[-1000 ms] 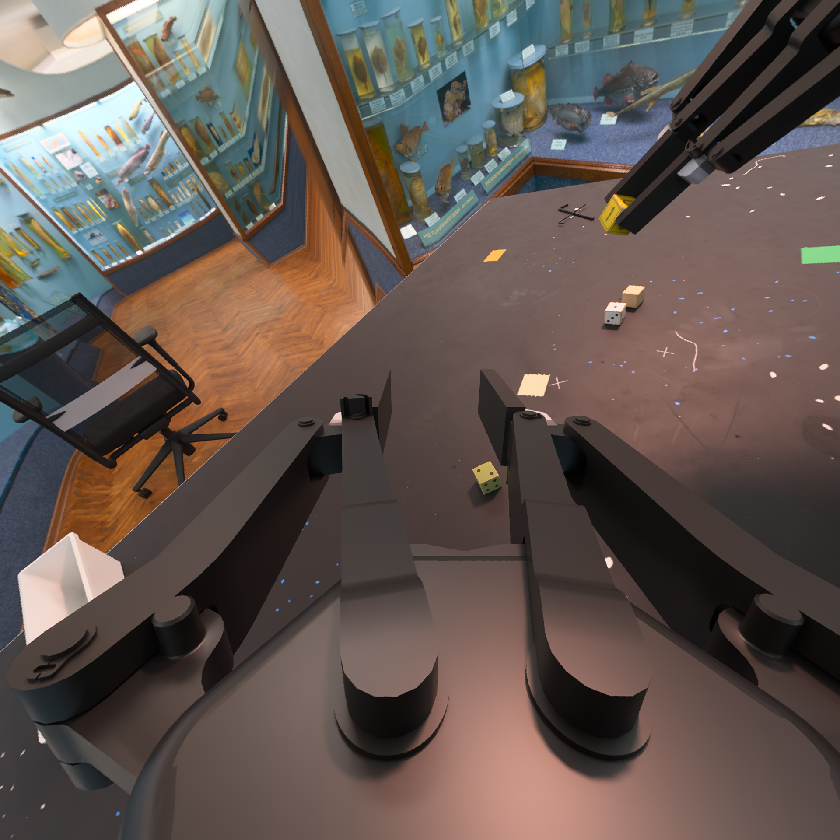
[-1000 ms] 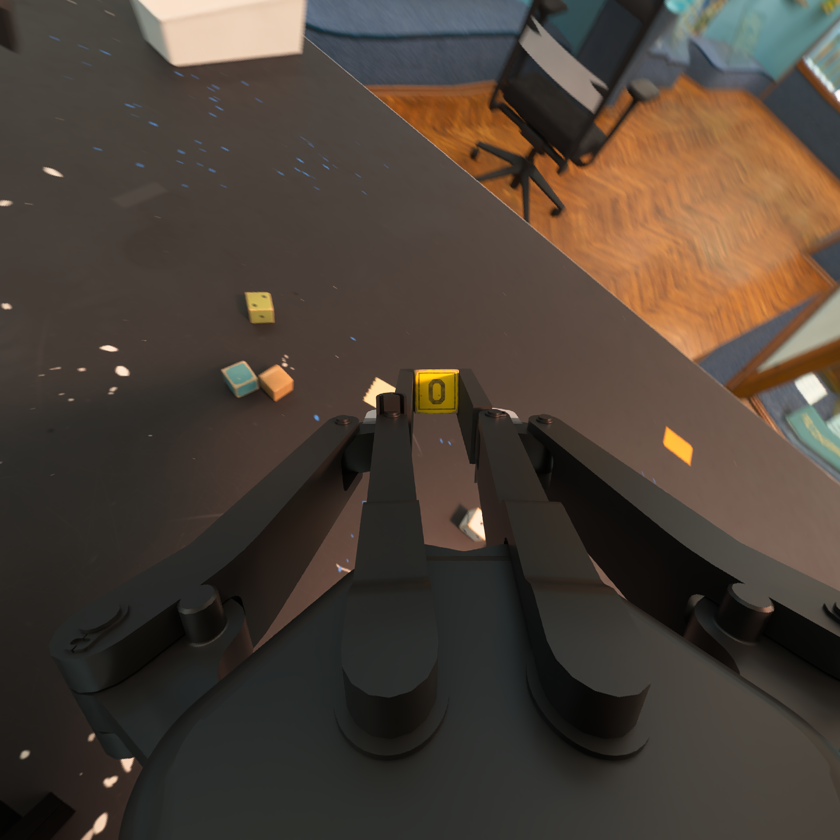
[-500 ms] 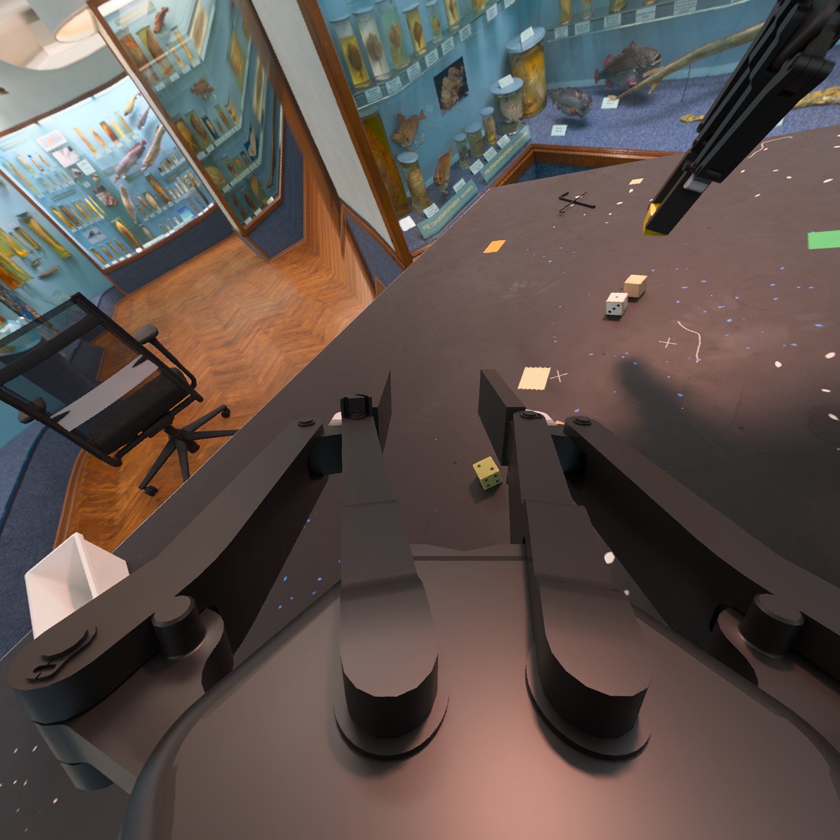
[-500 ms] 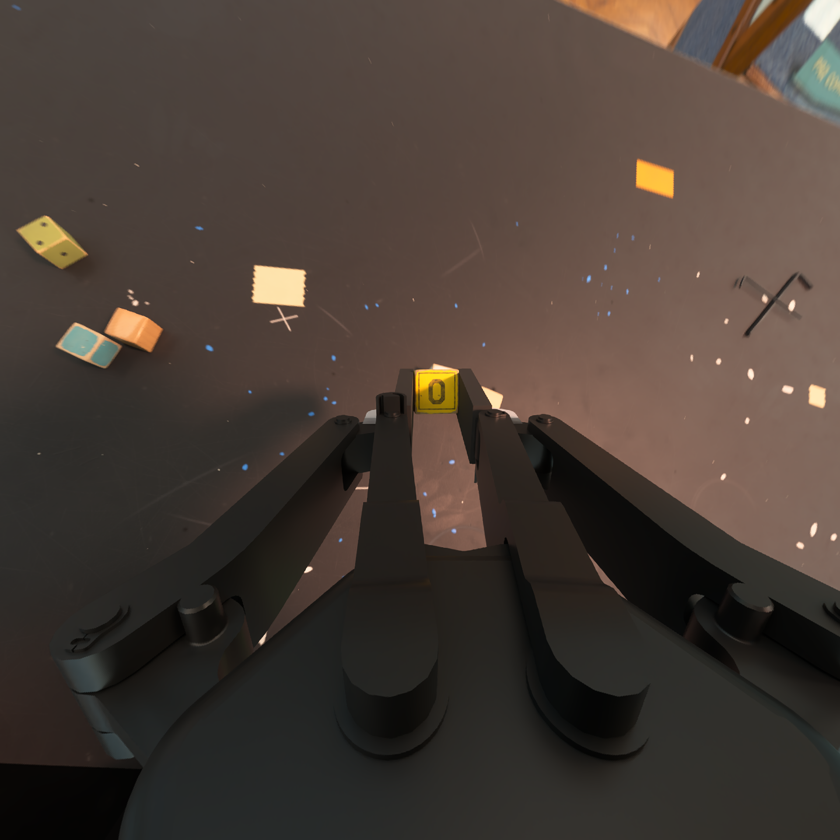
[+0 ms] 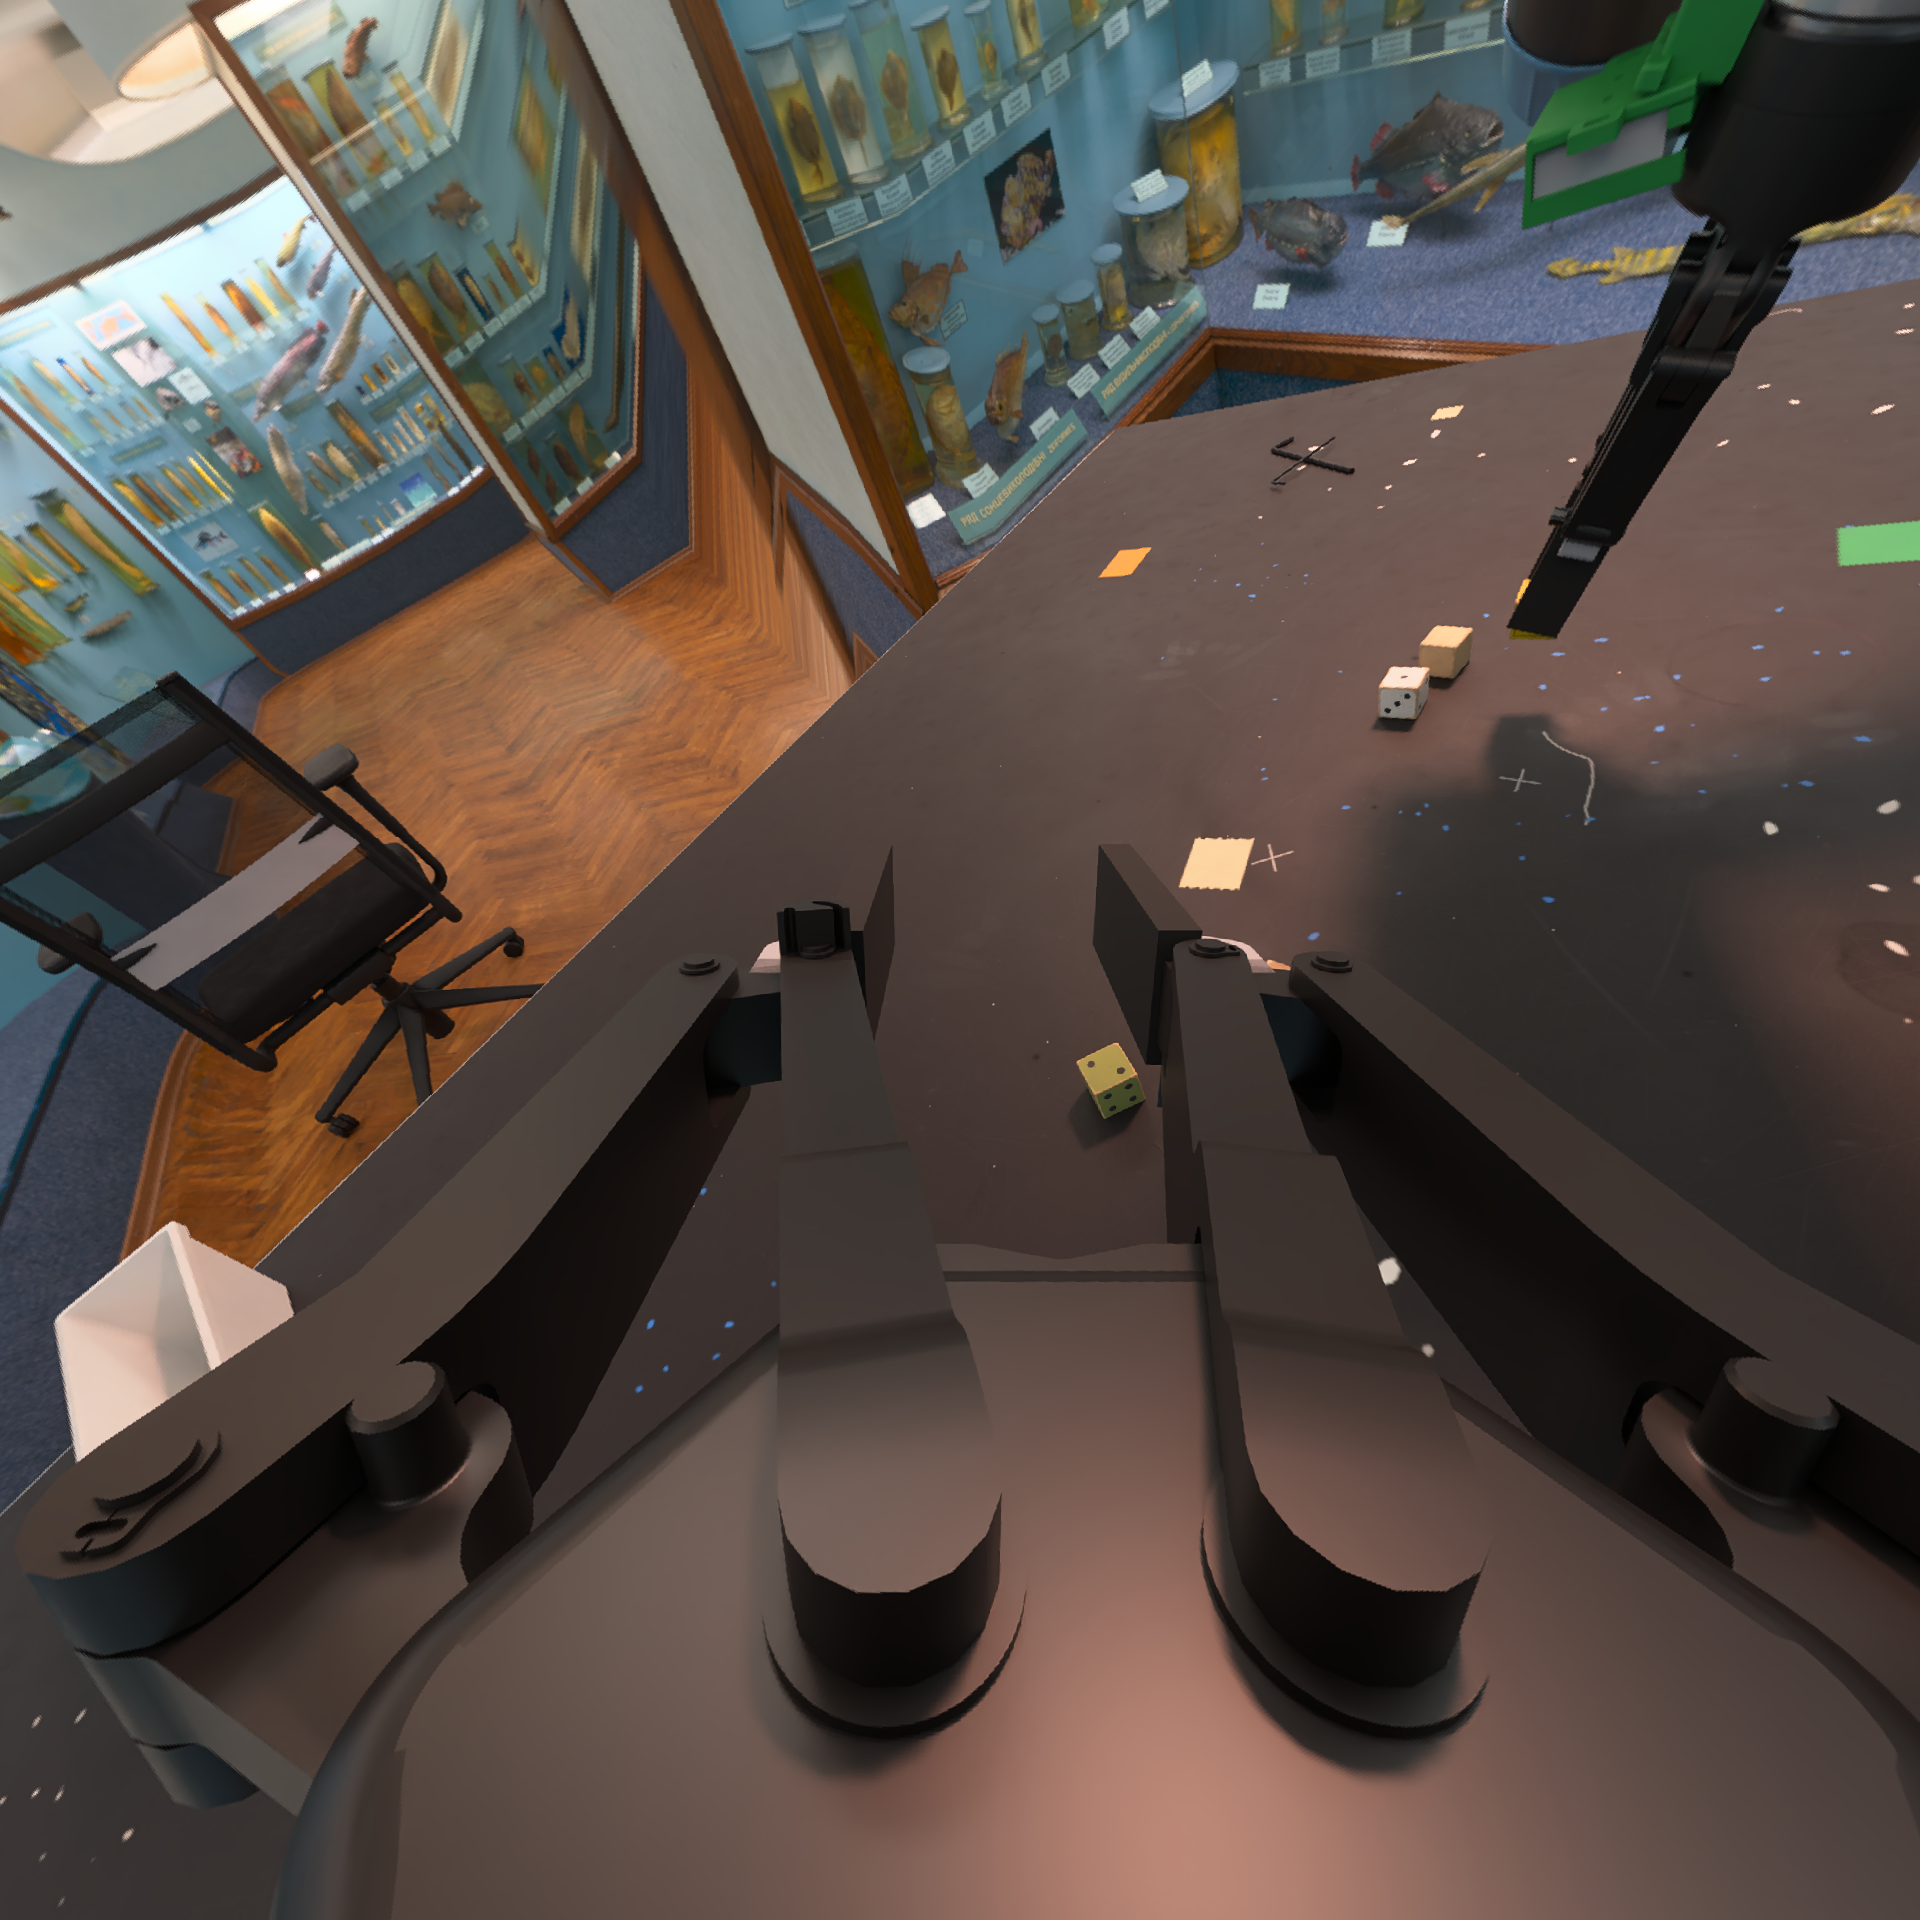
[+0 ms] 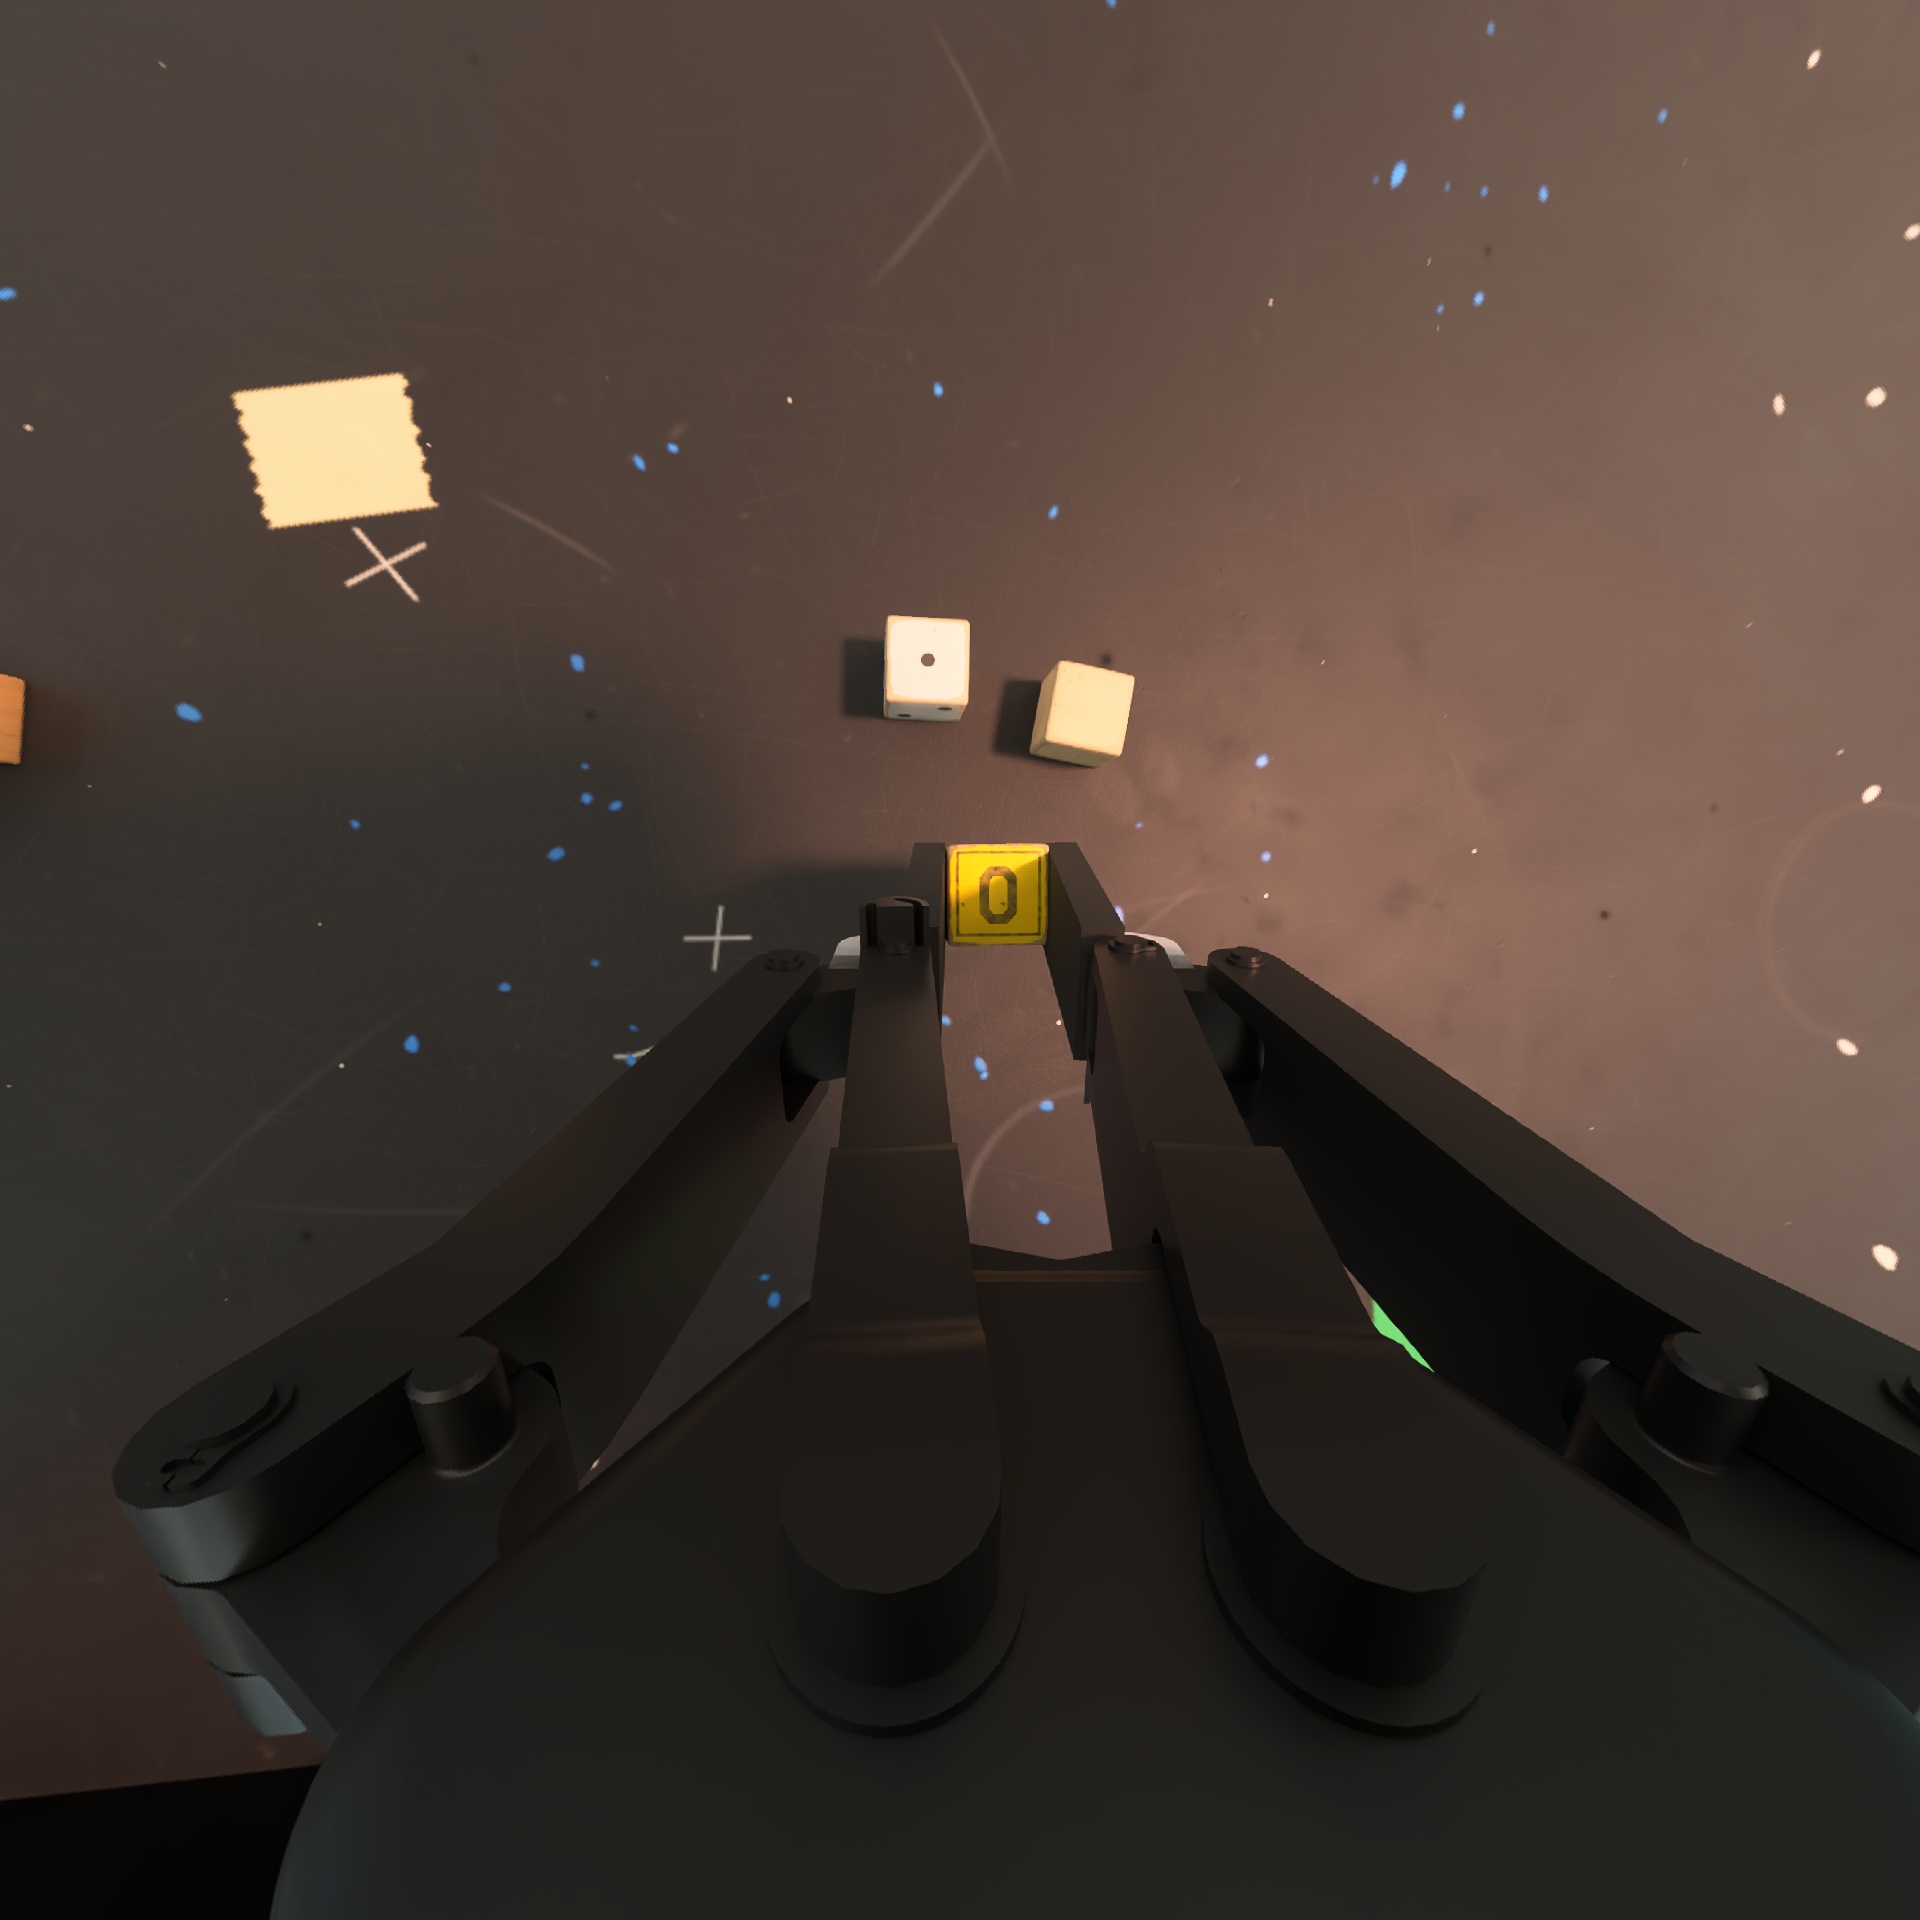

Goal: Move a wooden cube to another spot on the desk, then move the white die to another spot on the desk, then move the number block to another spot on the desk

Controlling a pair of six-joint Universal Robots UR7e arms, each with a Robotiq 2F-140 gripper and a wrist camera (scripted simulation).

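Observation:
My right gripper (image 6: pixel 997 894) is shut on the yellow number block (image 6: pixel 997 896) and holds it low over the dark desk, pointing almost straight down. It also shows far off in the left wrist view (image 5: pixel 1553 597), with only a sliver of the yellow block visible. Just beyond it lie the white die (image 6: pixel 926 665) (image 5: pixel 1402 693) and a pale wooden cube (image 6: pixel 1083 713) (image 5: pixel 1445 650), close together. My left gripper (image 5: pixel 992 914) is open and empty, above the desk near a yellow-green die (image 5: pixel 1111 1081).
A cream paper patch (image 6: pixel 332 449) (image 5: pixel 1216 862) and an orange patch (image 5: pixel 1124 562) lie flat on the desk. An orange wooden block (image 6: pixel 8 717) shows at the left edge. A white box (image 5: pixel 156 1330) stands near the desk's edge, with an office chair (image 5: pixel 260 914) on the floor beyond.
My right gripper has swung across and come down toward the desk with the number block, now close to the white die and pale cube. The left gripper has stayed put.

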